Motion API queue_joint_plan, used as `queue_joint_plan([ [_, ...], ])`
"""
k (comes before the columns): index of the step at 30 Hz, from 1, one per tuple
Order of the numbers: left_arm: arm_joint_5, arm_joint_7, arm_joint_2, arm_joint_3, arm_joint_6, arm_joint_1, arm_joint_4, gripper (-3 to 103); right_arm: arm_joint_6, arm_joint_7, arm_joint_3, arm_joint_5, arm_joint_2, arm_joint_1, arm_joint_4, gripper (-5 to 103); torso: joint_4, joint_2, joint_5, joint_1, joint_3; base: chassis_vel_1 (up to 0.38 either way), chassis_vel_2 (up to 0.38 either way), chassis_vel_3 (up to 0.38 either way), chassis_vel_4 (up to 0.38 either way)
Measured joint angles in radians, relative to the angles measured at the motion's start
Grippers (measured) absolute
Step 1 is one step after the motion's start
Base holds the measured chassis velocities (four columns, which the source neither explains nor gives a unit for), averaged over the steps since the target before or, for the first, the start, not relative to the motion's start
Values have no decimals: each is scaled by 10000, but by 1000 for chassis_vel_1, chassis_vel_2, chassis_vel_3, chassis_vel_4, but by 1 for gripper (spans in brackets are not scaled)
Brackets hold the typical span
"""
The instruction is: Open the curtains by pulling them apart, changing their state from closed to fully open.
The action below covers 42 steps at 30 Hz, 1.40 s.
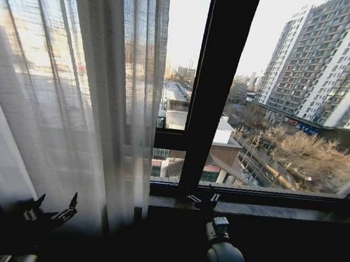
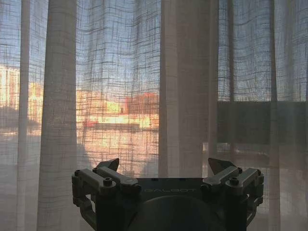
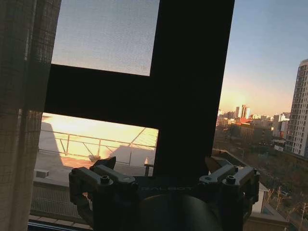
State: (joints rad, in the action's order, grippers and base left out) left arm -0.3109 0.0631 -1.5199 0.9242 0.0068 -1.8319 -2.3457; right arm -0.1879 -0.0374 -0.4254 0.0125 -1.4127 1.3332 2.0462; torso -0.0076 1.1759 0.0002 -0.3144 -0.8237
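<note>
Nearest us, our left gripper (image 1: 50, 210) hangs spread wide, empty, just before the curtain (image 1: 71, 93); our right gripper (image 1: 203, 200) is likewise wide at the sill (image 1: 267, 211). Beyond stands the black frame (image 1: 216, 85). The sheer white, pleated curtain covers the left; the right pane is bare.

You lose the tops of the curtains (image 1: 66, 79) past the head view's upper edge, and their hems sink into shadow near the left gripper (image 1: 50, 213). No right panel shows at the right edge. Through the sheer weave, buildings blur into glowing patches. The right gripper (image 1: 203, 200) merges with the dark window frame (image 1: 216, 78).
</note>
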Motion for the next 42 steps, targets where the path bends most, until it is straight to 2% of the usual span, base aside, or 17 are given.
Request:
queue_joint_plan([
  [2,-9,0,19,-9,31,16,24,100,-4,-19,-7,-3,-4,-15,-29,100,0,0,0,0,0,0,0,0,0],
  [5,-181,-175,395,-196,758,474,150,100,-8,-159,-200,-74,-21,-119,-200,100,1,3,1,8,3,0,0,0,0],
  [6,-181,-175,395,-196,758,474,150,100,-8,-159,-200,-74,-21,-119,-200,100,1,3,1,8,3,0,0,0,0],
  [11,-259,-606,1499,-842,1671,1864,593,100,-12,-197,-405,-207,33,-133,-257,100,0,2,1,6,1,0,0,0,0],
  [12,-259,-606,1499,-842,1671,1864,593,100,-12,-197,-405,-207,33,-133,-257,100,0,2,1,6,1,0,0,0,0],
  [16,-608,-683,2308,-1355,2149,3038,1441,100,-13,-275,-456,-208,62,-115,-241,100,-1,1,-1,4,0,0,0,0,0],
  [19,-890,-721,2646,-1596,2342,3558,1833,100,-13,-295,-503,-202,88,-110,-229,100,1,2,0,4,1,0,0,0,0],
  [21,-1188,-848,3157,-2141,2507,4388,2507,100,-12,-324,-607,-188,115,-111,-223,100,-1,2,-1,4,1,0,0,0,0],
  [22,-1188,-848,3157,-2141,2507,4388,2507,100,-12,-324,-607,-188,115,-111,-223,100,-1,2,-1,4,1,0,0,0,0],
  [25,-1368,-918,3623,-2911,2646,5496,3322,100,-10,-335,-709,-169,121,-119,-216,100,-2,1,0,3,0,0,0,0,0],
  [28,-1462,-920,3749,-3295,2722,6025,3677,100,-7,-337,-737,-153,114,-115,-193,100,-1,1,0,3,0,0,0,0,0],
  [31,-1586,-920,3814,-4043,2833,7092,4496,100,6,-340,-786,-42,67,-91,-159,100,-2,1,1,4,1,0,0,0,0],
  [38,-1551,-918,3620,-4807,2841,8114,5591,100,39,-353,-822,123,-15,-99,-237,100,-1,0,1,3,0,0,0,0,0],
  [41,-1290,-959,3488,-5019,2704,8452,6073,101,64,-363,-851,130,-45,-106,-243,100,-1,1,1,3,0,0,0,0,0],
  [42,-1000,-968,3413,-5121,2547,8585,6333,96,120,-372,-887,131,-59,-106,-250,100,-2,0,1,3,0,0,0,0,0],
])
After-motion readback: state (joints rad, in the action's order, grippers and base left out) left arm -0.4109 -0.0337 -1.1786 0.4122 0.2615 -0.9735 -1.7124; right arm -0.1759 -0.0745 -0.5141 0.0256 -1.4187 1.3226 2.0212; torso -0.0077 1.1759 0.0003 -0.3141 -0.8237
